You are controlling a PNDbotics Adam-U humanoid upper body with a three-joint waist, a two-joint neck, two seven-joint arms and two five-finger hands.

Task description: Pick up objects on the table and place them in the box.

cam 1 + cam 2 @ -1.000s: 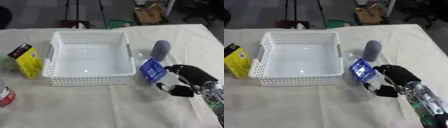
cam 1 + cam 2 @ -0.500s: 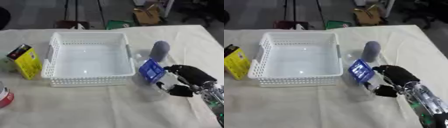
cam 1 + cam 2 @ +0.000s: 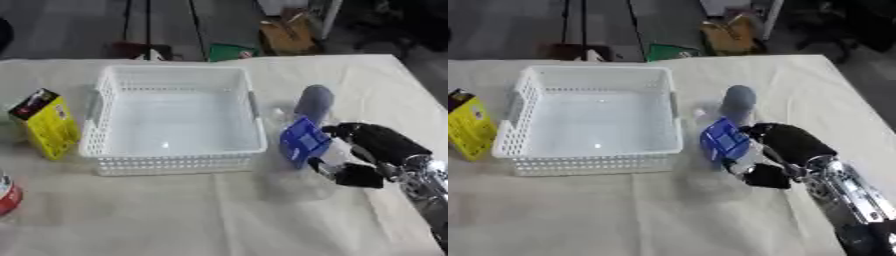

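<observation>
While the robot's right arm reaches in from the lower right, everything else on the cloth-covered table [image 3: 175,210] sits quiet. At the far left edge, low down, a red and white can [image 3: 7,194] just peeks into the left eye view. Above it, still left of centre, a yellow carton [image 3: 45,122] with a dark top stands upright, just beside the left wall of the white basket [image 3: 175,120] but apart from it. That basket, a lattice-sided box, sits empty in the middle of the table with its open top facing up. To its right, near its right wall, a grey rounded object [image 3: 313,101] stands on the cloth; I cannot make out what it is. In front of that, a clear plastic bottle with a blue label [image 3: 304,141] is tilted, its label turned toward the basket's right front corner and close to it. The right hand [image 3: 785,150], black with silver joints, has its fingers and thumb curled around the bottle from the right side, holding it outside the basket. Whether the bottle's lower end touches the cloth, I cannot tell. The left hand shows in neither view.
</observation>
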